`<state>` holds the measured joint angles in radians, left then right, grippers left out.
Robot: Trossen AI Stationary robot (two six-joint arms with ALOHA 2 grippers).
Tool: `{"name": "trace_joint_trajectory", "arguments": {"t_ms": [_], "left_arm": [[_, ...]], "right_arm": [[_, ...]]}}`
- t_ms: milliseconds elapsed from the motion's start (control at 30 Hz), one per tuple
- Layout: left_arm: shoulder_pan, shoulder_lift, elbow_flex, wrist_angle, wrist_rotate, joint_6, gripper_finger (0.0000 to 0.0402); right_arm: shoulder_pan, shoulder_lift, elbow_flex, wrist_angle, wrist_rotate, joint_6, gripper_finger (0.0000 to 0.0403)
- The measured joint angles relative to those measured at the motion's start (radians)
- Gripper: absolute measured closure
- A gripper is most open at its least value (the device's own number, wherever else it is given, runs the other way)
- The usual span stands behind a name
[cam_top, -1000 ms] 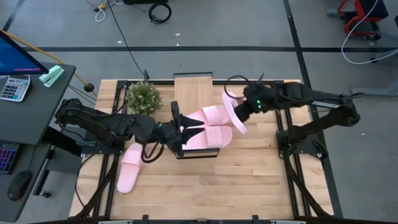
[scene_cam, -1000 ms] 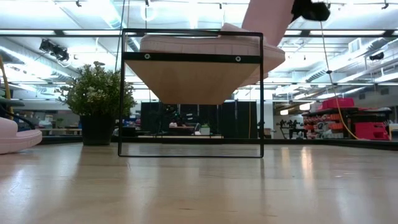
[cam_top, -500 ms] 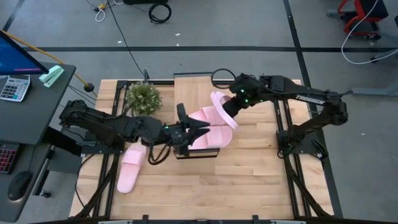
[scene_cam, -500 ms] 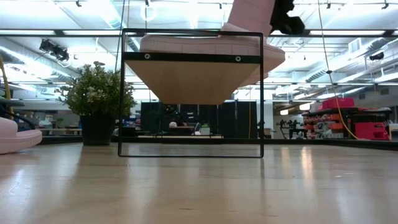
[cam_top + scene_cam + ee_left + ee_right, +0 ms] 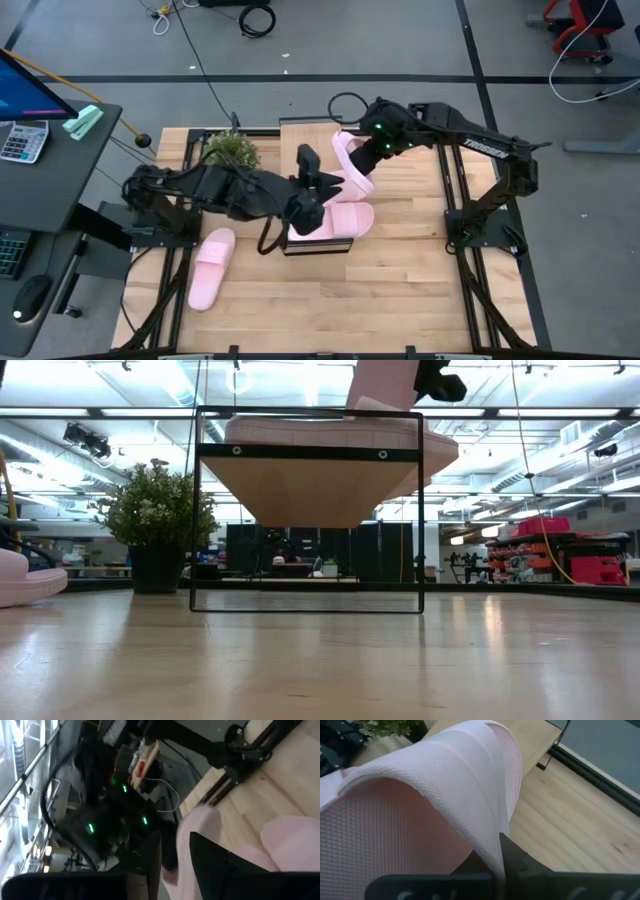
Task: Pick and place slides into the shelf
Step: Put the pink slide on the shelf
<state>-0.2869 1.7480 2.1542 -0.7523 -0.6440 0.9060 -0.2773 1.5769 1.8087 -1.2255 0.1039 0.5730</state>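
Pink slides (image 5: 338,218) lie on the shelf (image 5: 310,135), whose light plank top stands in a black frame (image 5: 310,452); the low view shows them (image 5: 330,430) resting on the plank. My right gripper (image 5: 372,152) hangs above the shelf's far right part, shut on another pink slide (image 5: 352,165), also seen in the low view (image 5: 385,380). My left gripper (image 5: 318,178) hovers open above the shelf's middle, nothing between its fingers (image 5: 210,857). One more slide (image 5: 210,268) lies sole down on the table near the left edge. My right gripper pinches a thin pink band of the slide, seemingly its strap, at the band's edge (image 5: 495,847) between its two fingers. The fingers come slanting down from the table's right. The slide hangs below them, tilted, clear of the shelf and the slides on it.
A potted plant (image 5: 232,152) stands left of the shelf at the table's far side. Both arms crowd over the shelf's middle. Bare wood (image 5: 400,290) stretches along the near half of the table.
My right gripper has carried its slide toward the table's left, from beside the shelf to above its far right part, rising slightly. My left gripper has risen slightly, well above the slides on the shelf, gone toward the far edge and tipped up nearer to level; those slides have stayed put.
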Motion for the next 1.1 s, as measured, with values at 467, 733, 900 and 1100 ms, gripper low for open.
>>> {"name": "trace_joint_trajectory", "arguments": {"t_ms": [467, 733, 900, 1100], "left_arm": [[0.011, 0.131, 0.037, -0.112, -0.009, -0.019, 0.0294], [0.033, 0.173, 0.037, -0.096, -0.076, -0.074, 0.0245], [0.038, 0.171, 0.037, -0.067, -0.081, -0.078, 0.0175], [0.047, 0.171, 0.037, -0.078, -0.073, -0.075, 0.0116]], "right_arm": [[-0.009, 0.081, 0.013, -0.036, -0.035, -0.001, 0.0396], [-0.008, 0.087, 0.013, -0.045, -0.042, 0.000, 0.0396], [-0.008, 0.086, 0.013, -0.045, -0.042, 0.000, 0.0396], [-0.008, 0.086, 0.013, -0.044, -0.054, 0.007, 0.0396]]}}
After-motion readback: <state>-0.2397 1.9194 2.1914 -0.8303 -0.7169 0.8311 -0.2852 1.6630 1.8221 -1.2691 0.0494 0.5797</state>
